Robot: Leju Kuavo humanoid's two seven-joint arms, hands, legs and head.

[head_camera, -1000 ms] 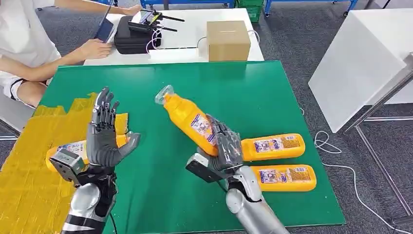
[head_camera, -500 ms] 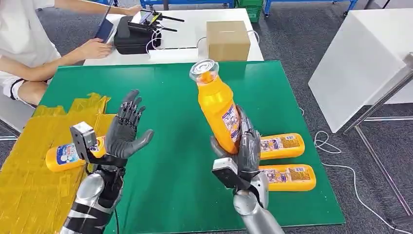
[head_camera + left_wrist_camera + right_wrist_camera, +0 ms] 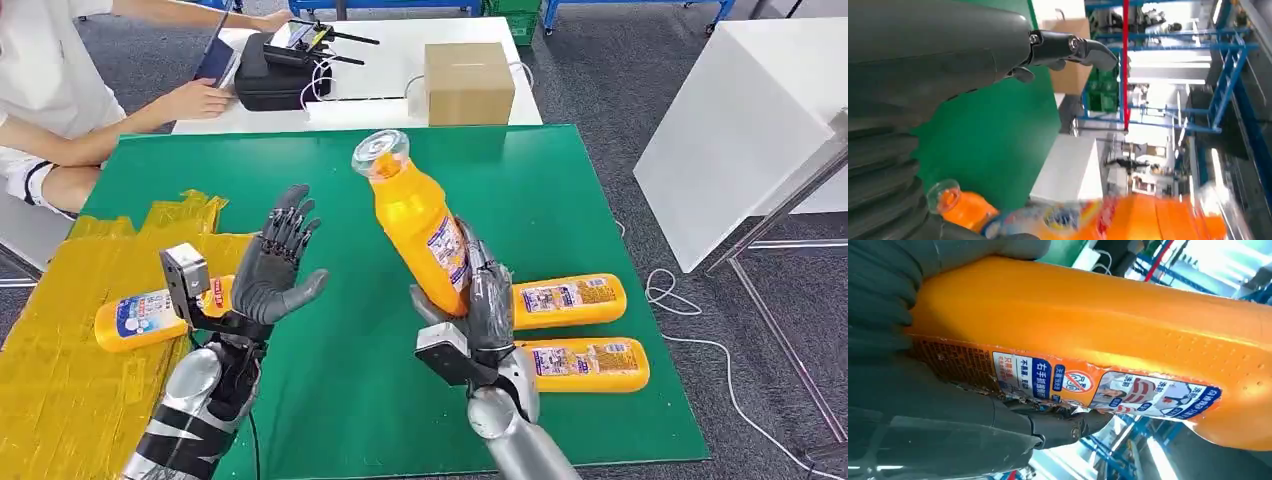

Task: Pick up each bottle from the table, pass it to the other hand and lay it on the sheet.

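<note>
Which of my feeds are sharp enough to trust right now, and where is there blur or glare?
Head view: evenly lit and sharp; the held bottle in the right hand and the open left hand read clearly. Left wrist view: the bottle's body is smeared by blur, and the bright background behind is washed out. Right wrist view: label legible, bright glare at the upper corner.

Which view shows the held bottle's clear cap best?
The head view: the cap tops the bottle gripped low by the right hand. The left wrist view shows it small at the edge; the right wrist view shows the label and body.
</note>
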